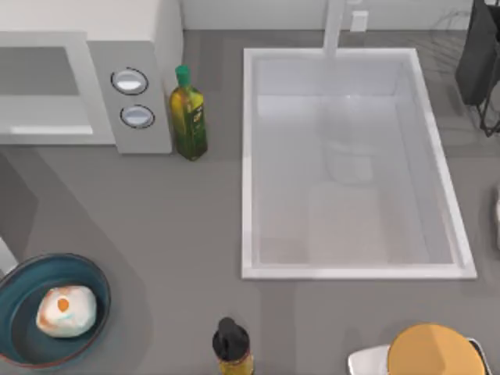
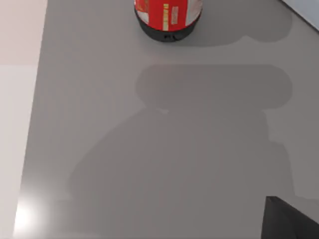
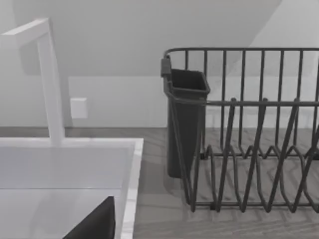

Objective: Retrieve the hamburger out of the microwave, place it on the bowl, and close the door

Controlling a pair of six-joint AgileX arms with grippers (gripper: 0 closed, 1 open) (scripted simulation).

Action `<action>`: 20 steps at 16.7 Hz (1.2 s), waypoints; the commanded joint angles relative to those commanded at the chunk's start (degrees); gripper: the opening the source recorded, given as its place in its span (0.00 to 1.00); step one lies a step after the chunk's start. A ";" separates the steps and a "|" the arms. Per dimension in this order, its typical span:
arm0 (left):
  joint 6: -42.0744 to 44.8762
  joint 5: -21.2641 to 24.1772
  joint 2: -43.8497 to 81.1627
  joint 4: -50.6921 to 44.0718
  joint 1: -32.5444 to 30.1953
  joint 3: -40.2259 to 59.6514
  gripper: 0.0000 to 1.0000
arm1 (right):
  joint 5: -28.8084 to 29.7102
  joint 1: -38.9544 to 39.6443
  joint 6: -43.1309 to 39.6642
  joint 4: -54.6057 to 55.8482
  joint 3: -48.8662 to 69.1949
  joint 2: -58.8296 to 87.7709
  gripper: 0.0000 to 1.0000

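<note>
Hamburger [image 1: 66, 311] sits in the bowl [image 1: 92, 275] at 8 o'clock on the table, so that step looks done. Microwave [image 1: 144, 58] at 10 o'clock; its door [image 1: 43, 86] stands open. Next: push it shut, confirm closure. Can't tell finger state on either arm.

I see a grey counter [image 1: 187, 226] across the top view. A white rectangular sink [image 1: 351, 164] occupies the centre right of the frame, with a white faucet [image 1: 334, 27] at its upper edge. A pale wall [image 1: 258, 12] runs along the top. A dark wire dish rack [image 3: 249, 134] stands at the upper right corner, beside the sink. Soft shadows lie at the left of the frame
</note>
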 joint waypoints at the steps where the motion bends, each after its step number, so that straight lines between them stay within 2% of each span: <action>1: -1.86 -1.13 -1.98 0.66 -1.91 -1.84 0.00 | 0.00 0.00 0.00 0.00 0.00 0.00 1.00; 6: -12.72 -7.59 -14.18 4.56 -13.67 -12.32 0.00 | 0.00 0.00 0.00 0.00 0.00 0.00 1.00; 12: -14.30 -8.55 -15.48 5.08 -15.08 -13.70 0.00 | 0.00 0.00 0.00 0.00 0.00 0.00 1.00; 14: -16.09 -10.12 -16.35 5.17 -17.12 -14.26 0.00 | 0.00 0.00 0.00 0.00 0.00 0.00 1.00; 16: -19.45 -13.08 -18.02 5.35 -21.40 -15.33 0.00 | 0.00 0.00 0.00 0.00 0.00 0.00 1.00; 20: -28.49 -21.02 -22.71 5.86 -34.36 -18.26 0.00 | 0.00 0.00 0.00 0.00 0.00 0.00 1.00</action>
